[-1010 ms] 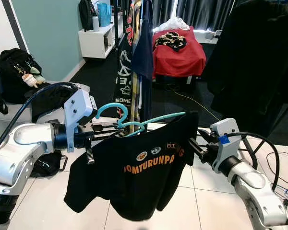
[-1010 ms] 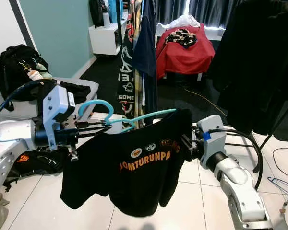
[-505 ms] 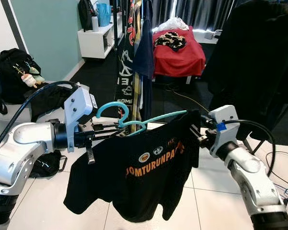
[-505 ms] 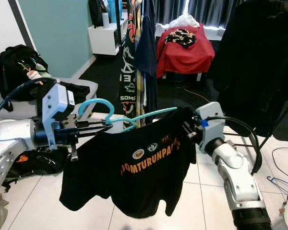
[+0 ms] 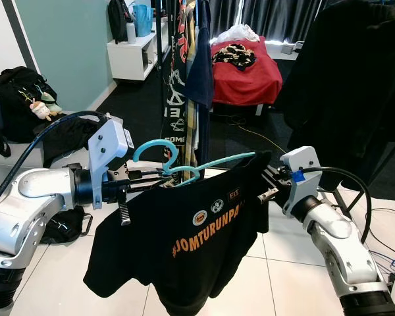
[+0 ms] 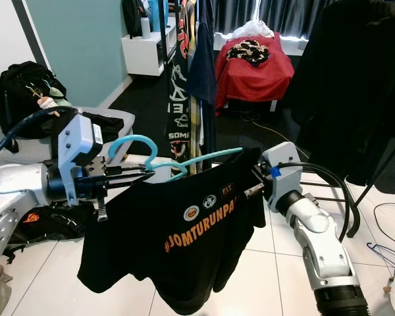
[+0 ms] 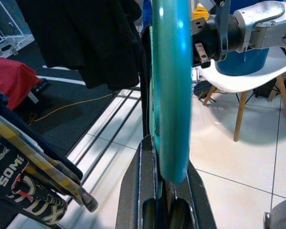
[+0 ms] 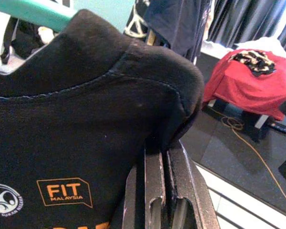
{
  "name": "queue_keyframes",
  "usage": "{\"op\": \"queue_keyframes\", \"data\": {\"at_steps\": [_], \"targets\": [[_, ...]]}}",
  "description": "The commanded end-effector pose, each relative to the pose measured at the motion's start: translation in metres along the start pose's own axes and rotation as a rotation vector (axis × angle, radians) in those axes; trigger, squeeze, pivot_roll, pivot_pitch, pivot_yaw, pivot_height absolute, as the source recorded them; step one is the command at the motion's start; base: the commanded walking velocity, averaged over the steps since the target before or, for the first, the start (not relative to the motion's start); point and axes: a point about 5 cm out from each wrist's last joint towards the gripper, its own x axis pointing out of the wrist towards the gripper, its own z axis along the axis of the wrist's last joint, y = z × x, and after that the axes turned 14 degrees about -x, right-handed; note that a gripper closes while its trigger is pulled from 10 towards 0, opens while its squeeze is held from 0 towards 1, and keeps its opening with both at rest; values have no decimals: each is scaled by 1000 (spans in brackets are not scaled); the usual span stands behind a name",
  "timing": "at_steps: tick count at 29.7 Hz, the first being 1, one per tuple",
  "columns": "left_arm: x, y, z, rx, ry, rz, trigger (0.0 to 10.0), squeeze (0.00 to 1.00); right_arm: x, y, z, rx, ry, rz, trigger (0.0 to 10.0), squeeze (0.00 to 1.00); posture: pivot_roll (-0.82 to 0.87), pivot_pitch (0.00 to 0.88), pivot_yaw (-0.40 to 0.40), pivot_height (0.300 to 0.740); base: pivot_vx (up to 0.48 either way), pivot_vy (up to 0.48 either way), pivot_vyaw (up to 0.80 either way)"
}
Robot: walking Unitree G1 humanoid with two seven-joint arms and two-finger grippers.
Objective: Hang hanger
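left tool [image 5: 159, 176] clamps the teal hanger [image 5: 184, 170]; right tool [image 5: 268, 185] pinches the black shirt [image 5: 184, 243] shoulder.

Right gripper [image 5: 271, 186] has moved up and inward toward the left since 1 s ago, still pinching the shirt's shoulder. Black T-shirt [image 5: 184, 243] now sags lower and more bunched: orange lettering has dropped and tilts steeper, hem hangs lower. Teal hanger [image 5: 184, 168] slightly more exposed at its right end.
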Motion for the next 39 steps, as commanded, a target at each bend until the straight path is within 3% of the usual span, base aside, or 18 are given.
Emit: {"op": "queue_keyframes", "data": {"at_steps": [1,2,5,7,9,15,16,17,18,22,24,30,33,35,36,37,38,39], "targets": [[-5,-1,-2,31,38,-9,10000,0,-4,-14,7,-21,-30,-60,0,0,-35,181,0,740,0,0,0],[-8,-2,-13,21,87,-18,10000,0,-5,-25,15,-37,-56,-107,0,0,-34,184,0,740,0,0,0],[-12,-4,-25,19,144,-31,10000,0,-7,-36,24,-51,-82,-147,0,0,-36,186,2,740,0,0,0],[-20,-9,-51,11,254,-56,10000,0,-13,-62,41,-75,-134,-232,0,0,-39,188,4,740,0,0,0],[-25,-16,-68,8,319,-87,10000,0,-19,-78,50,-74,-165,-288,0,0,-39,188,4,740,0,0,0],[-26,-14,-68,-11,305,-64,10000,0,-24,-84,48,-91,-140,-296,0,0,-51,191,3,740,0,0,0],[-27,-5,-61,-56,243,-3,10000,0,-30,-88,35,-92,-85,-302,0,0,-52,196,-2,740,0,0,0],[-27,-5,-61,-56,243,-3,10000,0,-30,-88,35,-92,-85,-302,0,0,-52,196,-2,740,0,0,0],[-28,8,-45,-144,114,88,10000,0,-42,-91,14,-71,-1,-317,0,0,-52,196,-2,740,0,0,0],[-30,23,-24,-262,-73,169,10000,0,-49,-85,-6,-69,70,-309,0,0,-51,196,-3,740,0,0,0],[-33,26,-19,-287,-112,170,10000,0,-50,-84,-10,-64,86,-315,0,0,-51,197,-3,740,0,0,0],[-36,20,-16,-296,-105,103,10000,0,-50,-86,-19,-57,121,-344,0,0,-45,195,-2,740,0,0,0],[-29,16,-8,-358,-183,69,10000,0,-42,-73,-17,-53,109,-281,0,0,-45,194,-1,740,0,0,0],[-16,10,5,-415,-295,28,10000,0,-31,-48,-12,-35,75,-180,0,0,-48,193,-4,740,0,0,0],[-16,10,5,-415,-295,28,10000,0,-31,-48,-12,-35,75,-180,0,0,-48,193,-4,740,0,0,0],[-9,9,10,-469,-358,28,10000,0,-23,-31,-9,-29,52,-123,0,0,-50,194,-2,740,0,0,0],[-9,9,10,-469,-358,28,10000,0,-23,-31,-9,-29,52,-123,0,0,-50,194,-2,740,0,0,0],[2,9,14,-543,-443,50,10000,0,-12,-9,-4,12,22,-69,0,0,-57,190,-1,740,0,0,0]]}}
